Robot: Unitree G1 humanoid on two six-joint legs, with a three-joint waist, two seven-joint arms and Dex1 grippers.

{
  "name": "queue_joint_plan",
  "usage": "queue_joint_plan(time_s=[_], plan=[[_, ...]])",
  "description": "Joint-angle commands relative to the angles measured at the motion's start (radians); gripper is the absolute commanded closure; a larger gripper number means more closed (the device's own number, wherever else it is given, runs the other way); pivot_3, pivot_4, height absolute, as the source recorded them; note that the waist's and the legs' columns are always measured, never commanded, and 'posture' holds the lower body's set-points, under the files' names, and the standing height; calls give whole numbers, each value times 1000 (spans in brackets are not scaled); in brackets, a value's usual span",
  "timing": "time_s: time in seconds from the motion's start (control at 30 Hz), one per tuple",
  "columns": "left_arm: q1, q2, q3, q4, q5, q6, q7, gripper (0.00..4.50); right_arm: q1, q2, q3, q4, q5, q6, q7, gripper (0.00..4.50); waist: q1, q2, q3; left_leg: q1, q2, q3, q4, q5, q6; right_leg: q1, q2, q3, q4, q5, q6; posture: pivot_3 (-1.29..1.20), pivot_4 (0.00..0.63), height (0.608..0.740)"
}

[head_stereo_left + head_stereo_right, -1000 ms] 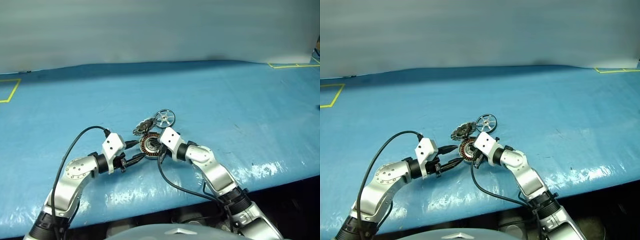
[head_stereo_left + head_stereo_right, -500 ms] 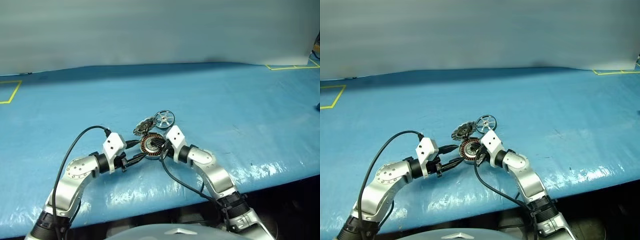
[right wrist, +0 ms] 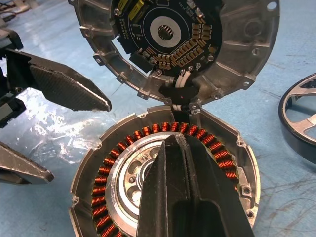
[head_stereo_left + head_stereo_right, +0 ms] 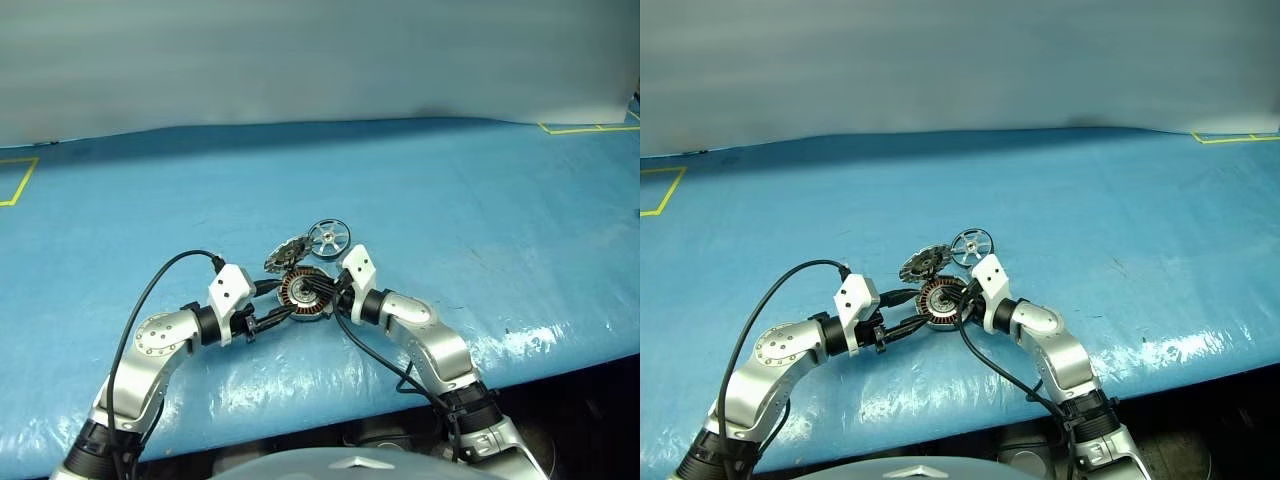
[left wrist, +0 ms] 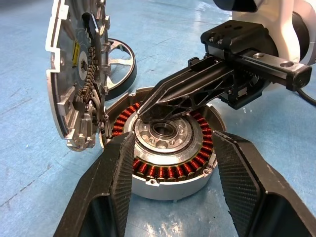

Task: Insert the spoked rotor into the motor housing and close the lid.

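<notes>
The motor housing [image 5: 170, 174] lies open on the blue table, its copper windings ringing a silver centre. Its lid [image 5: 74, 74] stands upright on the hinge behind it, inner side showing. The spoked rotor [image 4: 328, 238] lies flat on the table just beyond the lid. My left gripper [image 5: 170, 139] is part open at the housing's left edge. My right gripper [image 3: 170, 143] is shut with nothing in it. Its tip rests over the housing's silver centre [image 3: 123, 173].
A blue sheet covers the table [image 4: 450, 200]. Yellow tape marks lie at the far left [image 4: 15, 180] and far right [image 4: 590, 127] corners. The table's front edge [image 4: 540, 350] runs close below both arms. Black cables loop from each wrist.
The right gripper has rolled about its own axis, its tip staying over the housing's centre. The left gripper and the housing have kept still.
</notes>
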Motion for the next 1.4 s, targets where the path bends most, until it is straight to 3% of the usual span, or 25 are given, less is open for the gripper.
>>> queue_joint_plan(time_s=[0.03, 0.3, 0.7, 0.97, 1.3, 1.4], plan=[[-3, 3, 0, -40, -1, 2, 5, 1848, 2, 10, -16, -41, 49, 14, 15, 4484, 0, 0, 0, 0, 0, 0, 0, 0, 0, 0, 0, 0, 0, 0, 0, 0, 150, 740], [-1, 4, 3, -45, -9, 6, 1, 1848, -1, 8, -18, -89, 120, 42, 57, 4484, 1, 0, 8, -1, 0, 0, 1, 0, 0, 0, 0, 0, 0, 0, 0, 0, 150, 740], [-6, 3, 2, -43, -1, 2, 3, 1848, -5, -76, 128, 1, -83, 2, 16, 4484, 0, 1, 13, -1, -1, 0, 2, 0, 0, 0, 0, 0, 0, 1, 2, 0, 150, 740], [-10, -1, -2, -40, 1, 1, 3, 1848, -7, -22, 47, 15, 6, 62, -12, 4484, 1, 0, 13, -1, -1, 0, 3, 0, 0, 1, 0, 0, 1, 2, 3, 0, 150, 740], [-11, -1, -8, -42, 0, 1, -4, 1848, -14, 36, -106, -138, 239, 113, 27, 4484, 1, 1, 14, -2, -1, 0, 3, 0, 0, 0, 0, 0, 0, 4, 6, 0, 150, 740], [-11, 1, -8, -36, 4, -5, -4, 1848, -22, 10, -102, -146, 222, 110, 18, 4484, 0, 1, 14, -2, -1, 0, 2, 0, 0, 0, 0, 0, 0, 5, 8, 0, 150, 740]])
